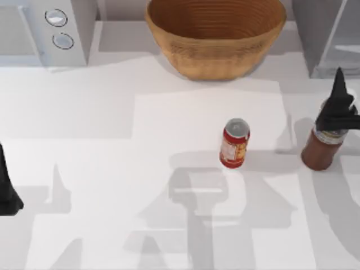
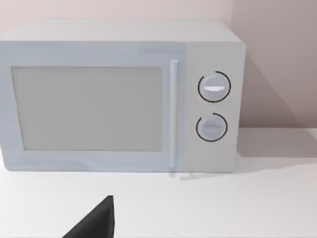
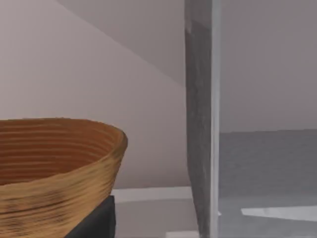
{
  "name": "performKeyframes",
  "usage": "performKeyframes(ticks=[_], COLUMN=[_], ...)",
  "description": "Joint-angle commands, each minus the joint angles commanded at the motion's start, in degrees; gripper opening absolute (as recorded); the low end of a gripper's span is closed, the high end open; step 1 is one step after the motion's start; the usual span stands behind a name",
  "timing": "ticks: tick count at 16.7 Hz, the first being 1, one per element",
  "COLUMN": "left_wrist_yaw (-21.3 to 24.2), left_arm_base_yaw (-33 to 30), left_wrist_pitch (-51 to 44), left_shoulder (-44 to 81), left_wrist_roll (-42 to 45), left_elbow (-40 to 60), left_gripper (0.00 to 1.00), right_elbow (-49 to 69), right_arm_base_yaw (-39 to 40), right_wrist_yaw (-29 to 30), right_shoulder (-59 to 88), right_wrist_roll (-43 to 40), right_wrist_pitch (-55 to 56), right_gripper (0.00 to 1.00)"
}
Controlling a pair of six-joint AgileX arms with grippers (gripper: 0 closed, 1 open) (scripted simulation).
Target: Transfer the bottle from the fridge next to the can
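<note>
The reddish-brown bottle (image 1: pixel 318 151) stands upright on the table at the right, its top hidden under my right gripper (image 1: pixel 340 93). That gripper hovers over the bottle, open, pointing toward the grey fridge (image 1: pixel 326 34) at the back right. One dark finger (image 3: pixel 94 220) shows in the right wrist view, with the fridge's door edge (image 3: pixel 200 124) ahead. The small red can (image 1: pixel 234 143) stands upright near the table's middle, left of the bottle with a gap between them. My left gripper (image 1: pixel 7 185) is parked open at the left edge, and its finger (image 2: pixel 94 220) faces the back of the table.
A large woven basket (image 1: pixel 216 34) sits at the back centre, seen close in the right wrist view (image 3: pixel 49 168). A white microwave (image 1: pixel 45 28) with two round knobs stands at the back left, facing the left wrist camera (image 2: pixel 119 94).
</note>
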Motion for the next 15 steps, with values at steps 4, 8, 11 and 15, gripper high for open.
performKeyframes(ticks=[4, 8, 11, 15], left_wrist_yaw=[0.0, 0.0, 0.0, 0.0], left_arm_base_yaw=[0.0, 0.0, 0.0, 0.0], left_wrist_pitch=[0.0, 0.0, 0.0, 0.0], left_shoulder=[0.0, 0.0, 0.0, 0.0], left_wrist_roll=[0.0, 0.0, 0.0, 0.0], left_elbow=[0.0, 0.0, 0.0, 0.0], left_gripper=[1.0, 1.0, 1.0, 1.0], right_elbow=[-0.75, -4.2, -7.99, -12.67], right_arm_base_yaw=[-5.15, -10.93, -15.55, -20.43], right_wrist_yaw=[-5.1, -11.63, -16.91, -22.38], right_shoulder=[-21.82, -46.03, -61.56, -74.85], right_wrist_roll=[0.61, 0.42, -0.21, -1.31], right_wrist_pitch=[-19.81, -39.71, -53.18, -65.18], right_gripper=[1.0, 1.0, 1.0, 1.0])
